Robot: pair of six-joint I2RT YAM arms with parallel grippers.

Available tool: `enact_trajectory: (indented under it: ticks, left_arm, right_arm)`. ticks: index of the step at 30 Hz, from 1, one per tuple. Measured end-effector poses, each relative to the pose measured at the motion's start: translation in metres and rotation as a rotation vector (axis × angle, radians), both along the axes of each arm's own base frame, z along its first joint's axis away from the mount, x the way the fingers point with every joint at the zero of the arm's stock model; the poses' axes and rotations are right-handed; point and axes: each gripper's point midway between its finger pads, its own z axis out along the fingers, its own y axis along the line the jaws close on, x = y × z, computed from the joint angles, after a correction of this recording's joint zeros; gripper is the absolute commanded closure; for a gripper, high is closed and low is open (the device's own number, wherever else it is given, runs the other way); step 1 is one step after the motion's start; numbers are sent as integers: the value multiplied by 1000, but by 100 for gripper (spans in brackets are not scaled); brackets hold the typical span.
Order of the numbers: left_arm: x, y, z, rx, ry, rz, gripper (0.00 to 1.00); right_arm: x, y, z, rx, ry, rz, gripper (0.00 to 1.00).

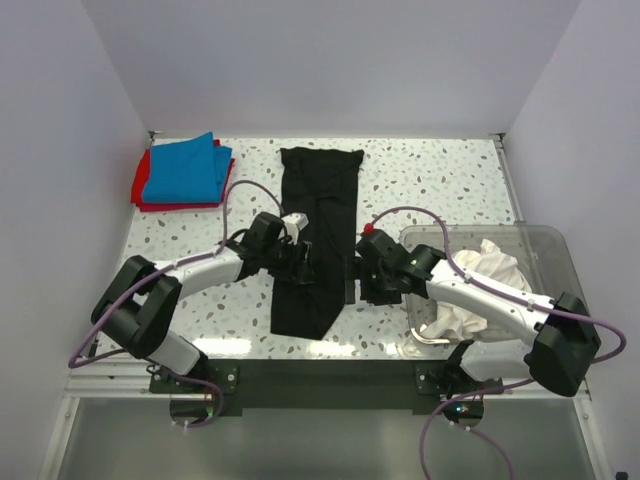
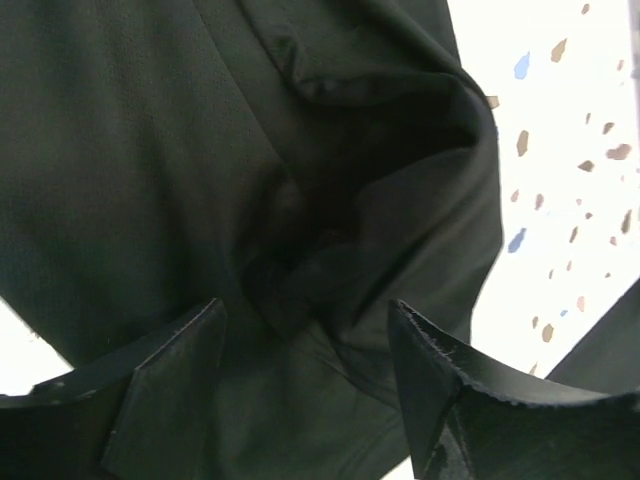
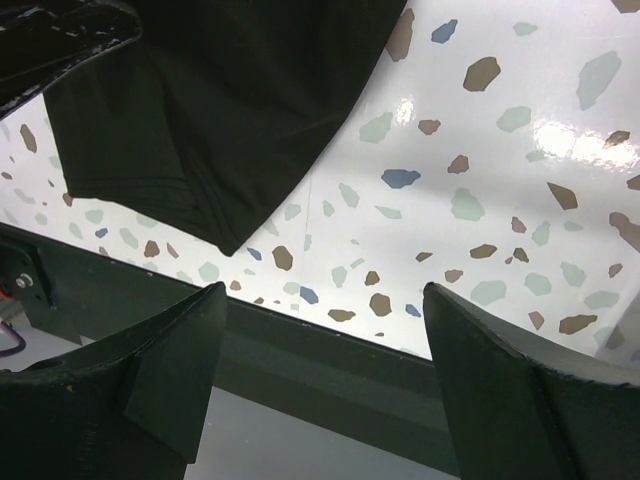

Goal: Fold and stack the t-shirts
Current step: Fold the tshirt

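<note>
**A:** Where does the black t-shirt (image 1: 320, 200) lie?

**B:** Mid-bench (image 1: 430, 180), already folded into a long, narrow strip. Its long axis runs near to far, with the near end leaning slightly left. I cannot tell which end is the collar.

**A:** And the grippers?

**B:** The left gripper (image 2: 305, 305) is over the strip, in from its left edge, jaws apart with a bunch of black cloth between them. The right gripper (image 3: 325, 290) is near the right edge over bare bench, jaws apart and empty.

**A:** How should the cross fold go, then?

**B:** I'd say pinch both layers at matching points on each edge. Lift evenly and carry one end squarely over the other along that axis. The result should match the blue t-shirt (image 1: 185, 168) on the red t-shirt (image 1: 142, 188) at far left.
</note>
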Motion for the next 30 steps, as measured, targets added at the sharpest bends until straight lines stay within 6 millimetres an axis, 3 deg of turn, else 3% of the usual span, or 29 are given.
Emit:
enact_trajectory:
  ticks: [8, 10, 11, 14, 16, 23, 30]
  left_arm:
    - [0, -5, -17, 25, -1, -40, 46]
    - [1, -6, -18, 24, -3, -45, 56]
    - [1, -6, -19, 25, -4, -49, 68]
    - [-1, -7, -21, 26, -3, -61, 91]
    - [-2, -8, -20, 23, -1, -67, 98]
    - [-15, -2, -24, 54, 74, -30, 98]
    - [-34, 4, -13, 63, 229, 87, 96]
  right_arm:
    - [-1, -2, -6, -24, 18, 0, 17]
    - [-1, -2, -9, -35, 26, 2, 17]
    - [-2, -3, -10, -41, 30, 3, 17]
    - [-2, -3, -11, -51, 38, 3, 16]
    - [-2, -3, -11, -55, 40, 2, 16]
    - [3, 1, -9, -74, 44, 22, 15]
    - [3, 1, -24, -126, 77, 57, 15]
